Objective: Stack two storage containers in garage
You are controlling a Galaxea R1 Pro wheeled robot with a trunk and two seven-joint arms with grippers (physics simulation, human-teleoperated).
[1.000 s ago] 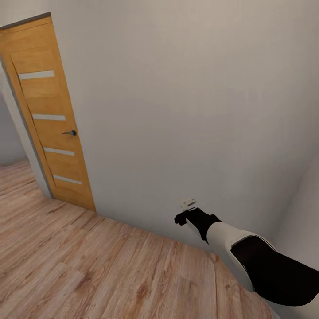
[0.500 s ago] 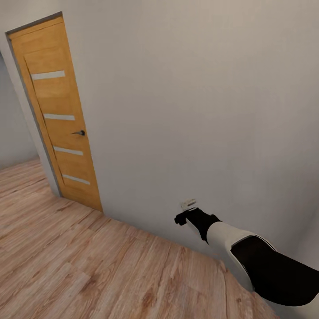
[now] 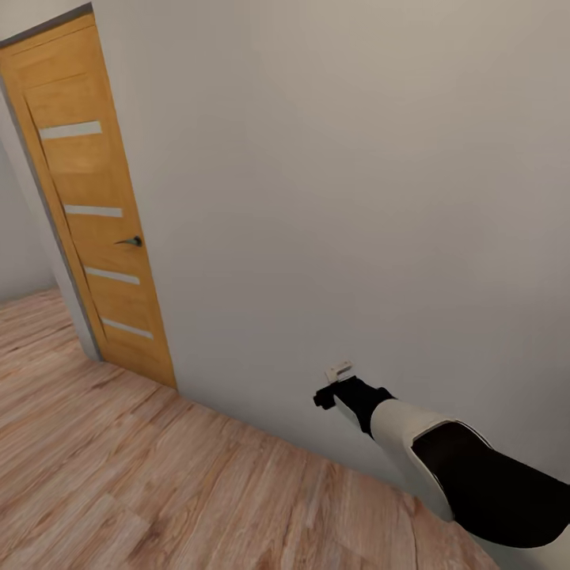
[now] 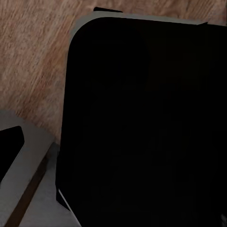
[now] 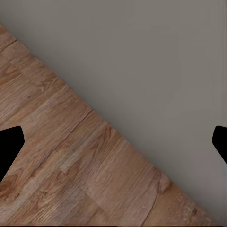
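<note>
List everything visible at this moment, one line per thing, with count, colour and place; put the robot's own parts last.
door: one, orange-brown wood with four pale horizontal strips, in the wall at the head view's left, shut.
door handle: one, dark lever, on the door's right edge, about mid-height.
wall: plain pale grey, facing the robot, meeting the floor along a slanted line.
wood plank floor: light brown planks, below the wall.
right arm: one, white and black, reaching from the head view's lower right toward the wall.
right gripper: one, black with a small white block on top; in the right wrist view its fingers are spread wide, nothing between them.
robot body panel: black with a grey edge, close before the left wrist camera, above floor planks.
</note>
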